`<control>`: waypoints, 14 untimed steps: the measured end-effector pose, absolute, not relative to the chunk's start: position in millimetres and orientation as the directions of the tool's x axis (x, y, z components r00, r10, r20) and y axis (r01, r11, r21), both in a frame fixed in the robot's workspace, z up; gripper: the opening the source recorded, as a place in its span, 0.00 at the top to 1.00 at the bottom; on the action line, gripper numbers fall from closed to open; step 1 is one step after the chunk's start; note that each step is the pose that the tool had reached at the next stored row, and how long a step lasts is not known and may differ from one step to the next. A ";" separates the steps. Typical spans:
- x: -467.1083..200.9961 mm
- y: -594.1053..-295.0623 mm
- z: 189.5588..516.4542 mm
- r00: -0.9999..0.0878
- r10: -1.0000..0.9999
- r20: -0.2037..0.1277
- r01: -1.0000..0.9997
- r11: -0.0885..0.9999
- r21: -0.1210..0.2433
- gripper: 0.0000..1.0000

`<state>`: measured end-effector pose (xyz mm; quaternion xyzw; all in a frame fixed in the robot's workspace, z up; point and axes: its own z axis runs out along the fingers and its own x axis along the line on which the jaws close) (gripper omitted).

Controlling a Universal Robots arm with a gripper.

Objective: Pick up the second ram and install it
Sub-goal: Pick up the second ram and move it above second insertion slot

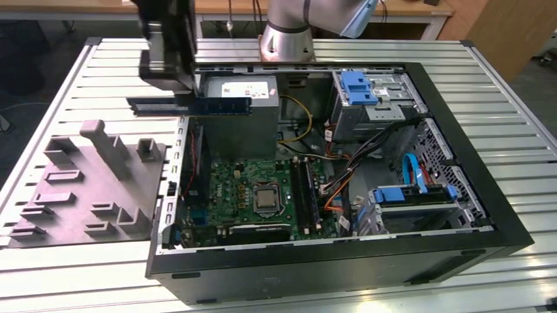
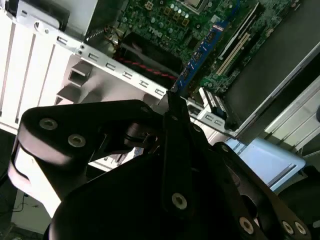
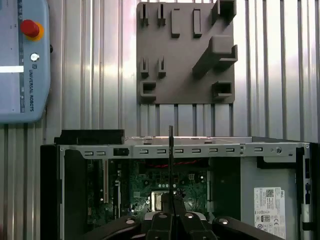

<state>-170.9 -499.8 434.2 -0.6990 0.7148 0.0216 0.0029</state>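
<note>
1 slatted metal bench [image 1: 487, 72] carries everything. 1 black case [image 1: 348, 261] lies open on it, side panel off. 1 arm [image 1: 287, 32] rises from the bench behind the case.

1 grey fixture plate [image 1: 87, 189] sits on the bench at the exterior view's left, just beside the case; it also shows in the first wrist view [image 3: 187, 60]. 1 pendant [image 3: 22, 65] with 1 red button [image 3: 30, 28] lies on the bench, apart from the plate.

Inside the case:
- 1 green motherboard [image 1: 235, 182], flat on the case floor, with 1 processor socket [image 1: 263, 199] near its middle.
- Long black slots [image 1: 304, 186] just beside the socket; number unclear.
- 1 grey power supply [image 1: 239, 124] between the motherboard and the arm.
- 2 blue drive caddies, 1 at the far corner [image 1: 359, 85] and 1 at the near one [image 1: 413, 194], both on the exterior view's right.

1 end effector [image 1: 181, 96] hangs over the case's wall at the exterior view's left, fingers [image 2: 175, 150] clamped onto 1 ram [image 1: 218, 105]. The ram is held level in the air, in front of the power supply's upper edge, 1 end reaching out past the wall toward the plate, well apart from the slots. In the second wrist view it runs out from the fingertips as a blue strip [image 2: 200, 55]; in the first wrist view it shows edge-on as a thin dark line [image 3: 171, 160].
</note>
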 end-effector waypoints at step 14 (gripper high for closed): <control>-107.7 -500.4 434.0 -0.023 -0.999 -0.034 -0.999 0.022 0.033 0.89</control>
